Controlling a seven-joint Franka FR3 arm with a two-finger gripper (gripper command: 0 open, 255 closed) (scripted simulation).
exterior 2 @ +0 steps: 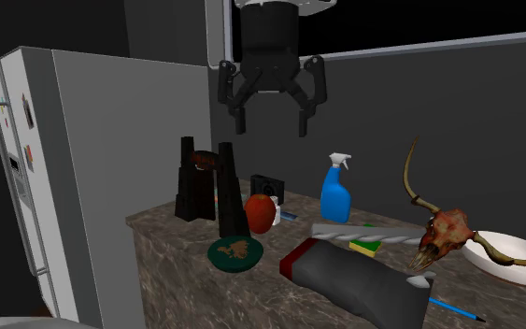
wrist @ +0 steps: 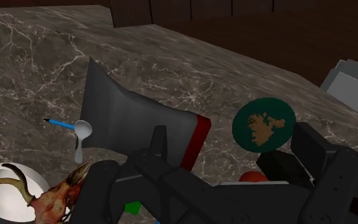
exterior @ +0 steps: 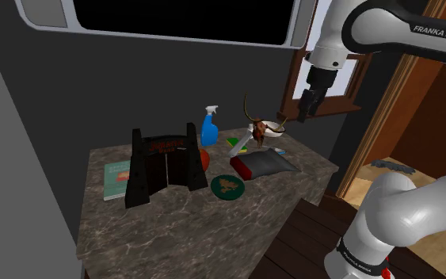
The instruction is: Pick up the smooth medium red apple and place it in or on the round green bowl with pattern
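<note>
Since the claw (exterior 2: pixel 270 126) hangs high over the desk (exterior: pixel 173 230), spread wide with nothing in it, the whole pick is ahead. Red apple (exterior 2: pixel 260 213) sits on the desk right beside one leg of the black stand (exterior 2: pixel 205 182), possibly touching it. It's just behind the green bowl (exterior 2: pixel 236 252) in the second exterior view, and in the shoulder view that stand half hides it. Risks as I see them: 1) On the way down a finger could clip the stand leg, since the apple is tucked so close, so turn the jaws so neither finger lands on the stand side. 2) Skin is smooth and round, so an off-centre pinch could squirt it out toward the blue spray bottle (exterior 2: pixel 335 192) or off the edge. 3) Bowl looks shallow, more a dish, and a drop from height could bounce the apple out, so release low. 4) Horned skull (exterior 2: pixel 443 234) and grey bag (exterior 2: pixel 359 280) lie below the claw, so a low traverse could snag a horn.
</note>
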